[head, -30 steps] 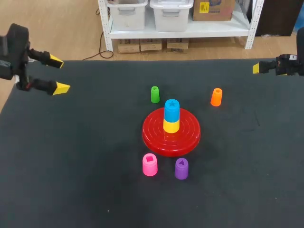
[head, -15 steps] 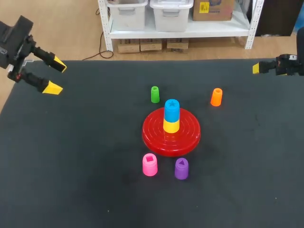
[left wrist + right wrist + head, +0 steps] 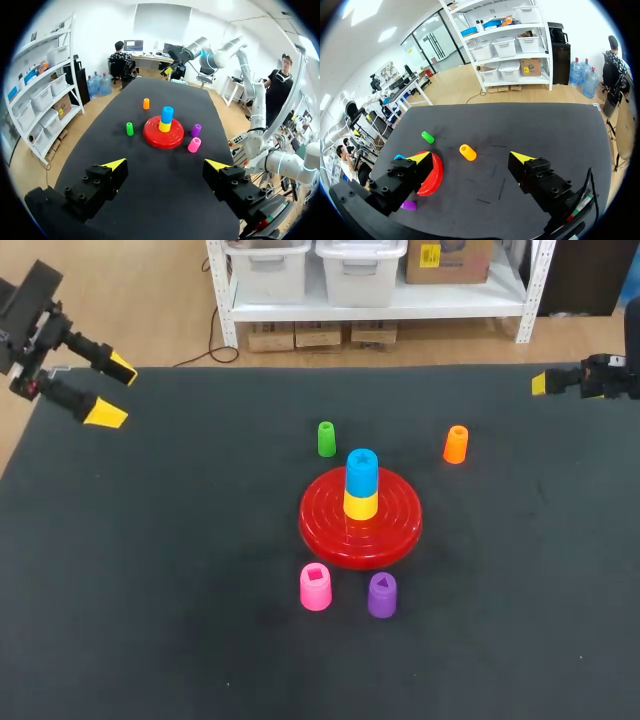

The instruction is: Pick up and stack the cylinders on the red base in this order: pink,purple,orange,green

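The red base [image 3: 402, 528] sits mid-table with a blue cylinder [image 3: 362, 467] stacked on a yellow one [image 3: 361, 505]. In front of it stand the pink cylinder [image 3: 315, 587] and purple cylinder [image 3: 382, 595]. Behind it are the green cylinder [image 3: 326, 439] and, further right, the orange cylinder [image 3: 455, 444]. My left gripper [image 3: 113, 392] hangs open and empty over the far left corner; its wrist view takes in the base [image 3: 151, 138] and all cylinders far ahead. My right gripper [image 3: 542, 384] is open and empty at the far right edge, high up, well to the right of the orange cylinder [image 3: 467, 152].
Black cloth covers the table [image 3: 160, 570]. Nothing else stands on it besides the toy pieces. Wide bare stretches lie on both sides of the base and along the front edge.
My left gripper has turned a little, almost in place, still open. The right arm and all cylinders have stayed where they were.
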Tool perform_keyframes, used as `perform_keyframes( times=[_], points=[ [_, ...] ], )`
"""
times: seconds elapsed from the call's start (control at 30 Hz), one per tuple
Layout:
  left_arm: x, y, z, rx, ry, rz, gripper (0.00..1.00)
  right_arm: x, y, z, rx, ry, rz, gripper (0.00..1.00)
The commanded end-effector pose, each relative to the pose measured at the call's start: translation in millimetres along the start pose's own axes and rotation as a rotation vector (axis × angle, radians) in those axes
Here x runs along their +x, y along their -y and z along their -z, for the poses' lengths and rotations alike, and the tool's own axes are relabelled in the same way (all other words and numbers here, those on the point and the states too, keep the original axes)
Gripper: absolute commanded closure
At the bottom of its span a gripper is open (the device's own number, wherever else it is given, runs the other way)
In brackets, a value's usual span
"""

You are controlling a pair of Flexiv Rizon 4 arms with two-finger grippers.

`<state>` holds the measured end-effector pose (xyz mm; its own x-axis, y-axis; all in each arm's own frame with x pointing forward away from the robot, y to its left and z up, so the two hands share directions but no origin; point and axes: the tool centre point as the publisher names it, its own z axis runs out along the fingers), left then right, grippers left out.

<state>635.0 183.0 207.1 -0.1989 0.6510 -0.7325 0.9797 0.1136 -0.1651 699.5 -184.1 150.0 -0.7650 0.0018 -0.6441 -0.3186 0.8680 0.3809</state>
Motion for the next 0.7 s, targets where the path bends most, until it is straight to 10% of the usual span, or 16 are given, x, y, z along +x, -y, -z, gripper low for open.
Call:
perform_keyframes(
  times=[0.03, 0.6, 0.7],
  points=[
    [2.6, 6.8, -1, -0.042, 0.008, -0.003, 0.00, 0, 1, 0, -0.003, -0.001, 0.001, 0.00],
    [2.6, 6.8, -1, -0.042, 0.008, -0.003, 0.00, 0, 1, 0, -0.003, -0.001, 0.001, 0.00],
    [2.6, 6.8, -1, -0.042, 0.008, -0.003, 0.00, -9, -36, 1, 0.002, -0.031, 0.095, 0.00]
  ],
)
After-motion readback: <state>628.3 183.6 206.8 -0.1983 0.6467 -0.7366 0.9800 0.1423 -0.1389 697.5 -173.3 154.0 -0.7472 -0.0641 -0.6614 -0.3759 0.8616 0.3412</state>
